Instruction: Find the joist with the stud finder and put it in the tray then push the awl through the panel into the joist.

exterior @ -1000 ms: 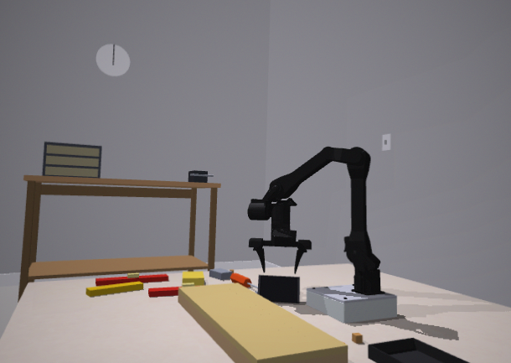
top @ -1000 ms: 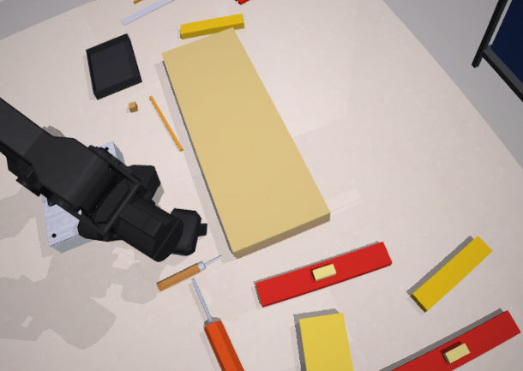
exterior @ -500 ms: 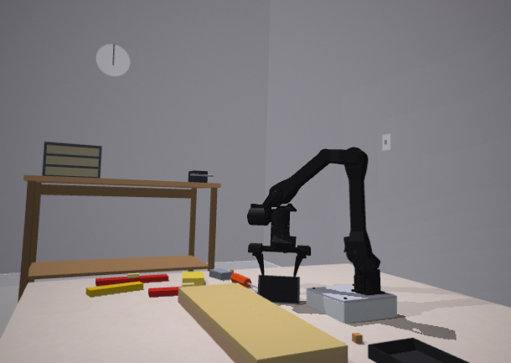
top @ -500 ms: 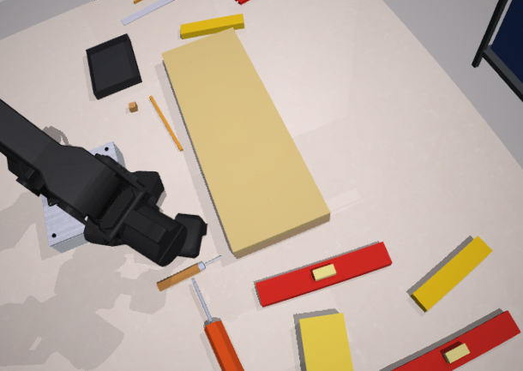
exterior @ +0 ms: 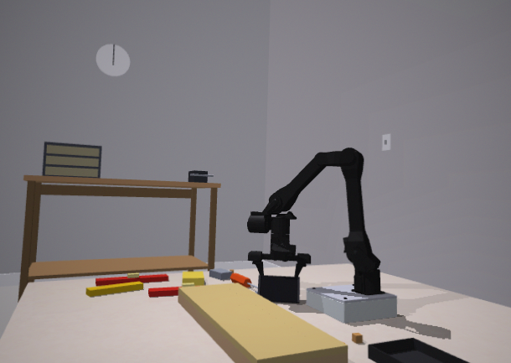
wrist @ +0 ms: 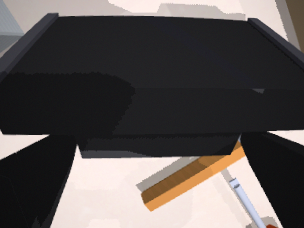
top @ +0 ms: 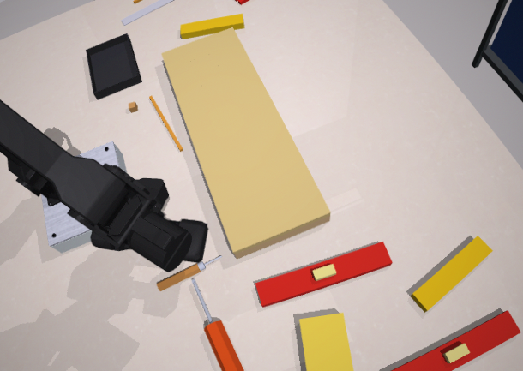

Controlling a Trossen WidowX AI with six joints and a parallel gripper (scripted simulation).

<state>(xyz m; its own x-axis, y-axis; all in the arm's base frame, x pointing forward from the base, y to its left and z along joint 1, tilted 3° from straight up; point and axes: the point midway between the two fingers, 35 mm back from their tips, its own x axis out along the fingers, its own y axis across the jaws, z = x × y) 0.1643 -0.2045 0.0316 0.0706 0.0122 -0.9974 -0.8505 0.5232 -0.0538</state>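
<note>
The black stud finder [exterior: 278,290] [wrist: 150,55] stands on the table beside the robot base; the arm mostly hides it in the top view. My gripper [exterior: 279,272] [wrist: 161,134] is open and points down, its fingers at the two ends of the stud finder's upper part. I cannot tell whether they touch it. The awl [top: 179,277] [wrist: 185,182], with a light brown handle and thin metal tip, lies near the panel's near corner. The tan floor panel [top: 249,141] [exterior: 249,321] lies flat. The black tray [top: 120,86] [exterior: 377,356] is empty, beyond the robot base.
An orange-handled screwdriver [top: 223,344] [exterior: 240,279] lies close to the awl. A red level [top: 296,278] and a yellow block [top: 326,343] lie past the panel's near end. A pencil [top: 166,124] and a small brown cube [top: 133,107] [exterior: 357,338] lie between panel and base.
</note>
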